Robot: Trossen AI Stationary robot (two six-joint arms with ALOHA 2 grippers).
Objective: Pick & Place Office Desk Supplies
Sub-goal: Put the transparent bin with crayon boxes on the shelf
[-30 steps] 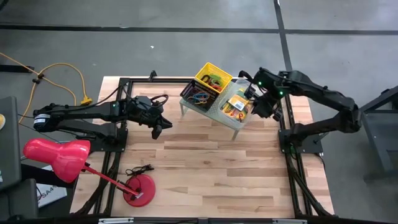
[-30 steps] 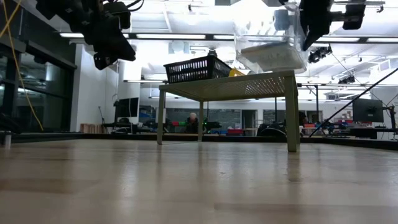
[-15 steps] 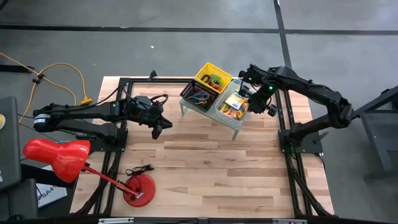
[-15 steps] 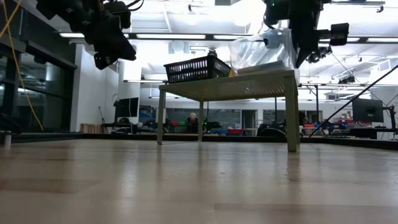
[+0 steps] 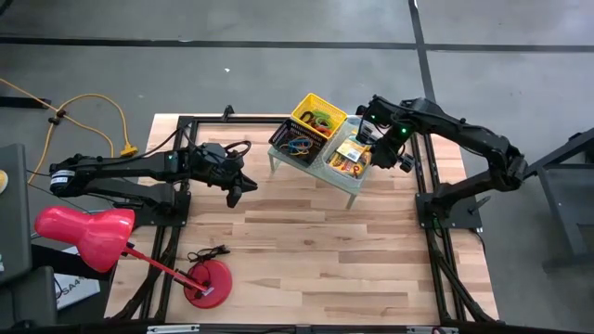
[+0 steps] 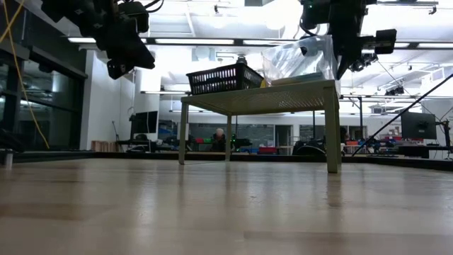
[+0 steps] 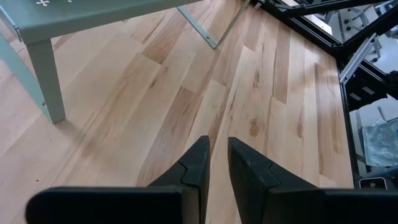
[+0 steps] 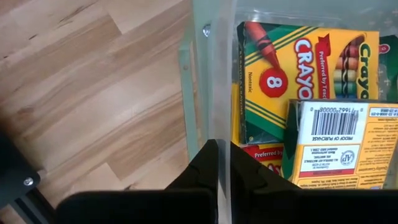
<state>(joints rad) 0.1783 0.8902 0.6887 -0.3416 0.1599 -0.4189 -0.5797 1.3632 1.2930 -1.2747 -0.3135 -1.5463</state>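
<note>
A clear tub with green-and-yellow card boxes in it stands on the pale green shelf, at its right end. My right gripper is shut on the tub's right wall. Beside the tub on the shelf sit a black mesh tray holding coloured rubber bands and a yellow basket. My left gripper hangs above bare table left of the shelf, with a narrow gap between its fingers and nothing in it. My right gripper pinches the clear tub's thin side wall at the rim, one finger inside the tub and one outside. The fingers come from above, pointing steeply down. The tub's bottom rests on the shelf top.
A pink-red desk lamp leans over the table's near left corner, its round base on the wood. Black frame rails run along both sides. The wooden table top in front of the shelf is bare.
My right gripper has come down and toward the table's left with the clear tub. The tub hung clear above the shelf's right end a second ago and now sits on the shelf top. For the last half second it has kept still.
</note>
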